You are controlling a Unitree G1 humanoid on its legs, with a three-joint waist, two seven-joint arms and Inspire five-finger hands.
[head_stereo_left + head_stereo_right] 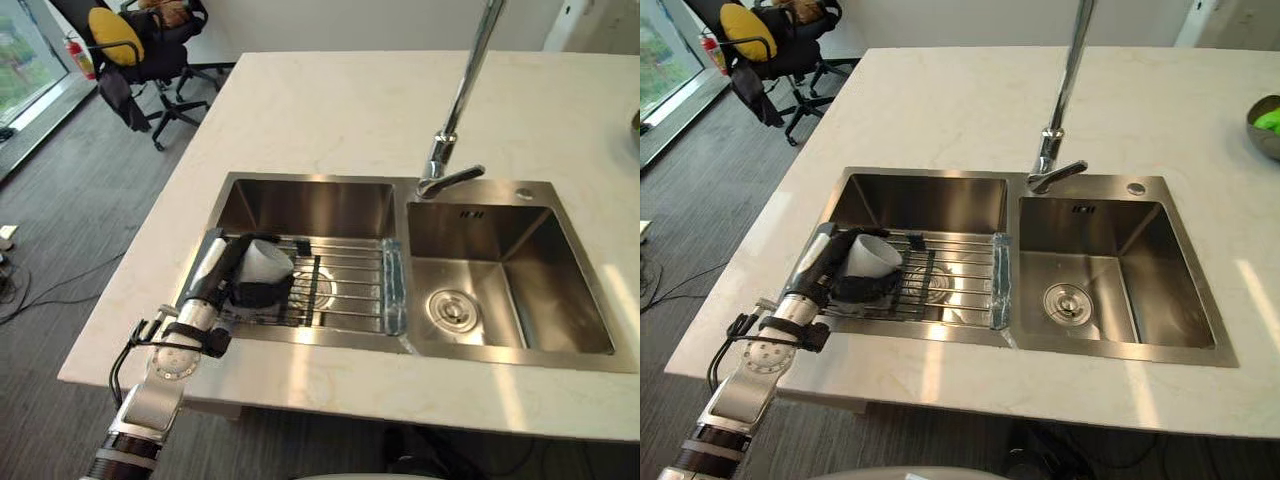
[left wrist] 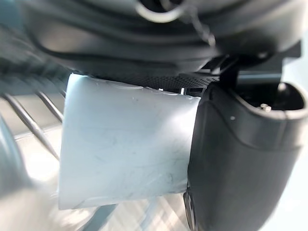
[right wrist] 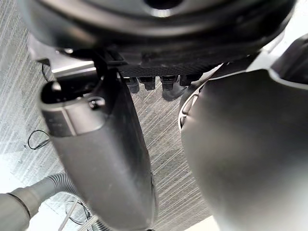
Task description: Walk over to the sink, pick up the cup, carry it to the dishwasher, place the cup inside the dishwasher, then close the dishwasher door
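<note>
Setting: office kitchenette | Evidence: pale counter [image 1: 340,110] with double steel sink [image 1: 450,235], tall faucet [image 1: 467,80] | office chair [image 1: 150,60] on grey floor [image 1: 70,230]

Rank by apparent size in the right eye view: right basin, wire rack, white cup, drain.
1. right basin
2. wire rack
3. white cup and drain look alike; the left hand hides part of the cup, so unranked.

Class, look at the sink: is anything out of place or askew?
Only the white cup: it is tilted, not upright, over the wire rack in the left steel basin, with the left hand curled round it.
</note>
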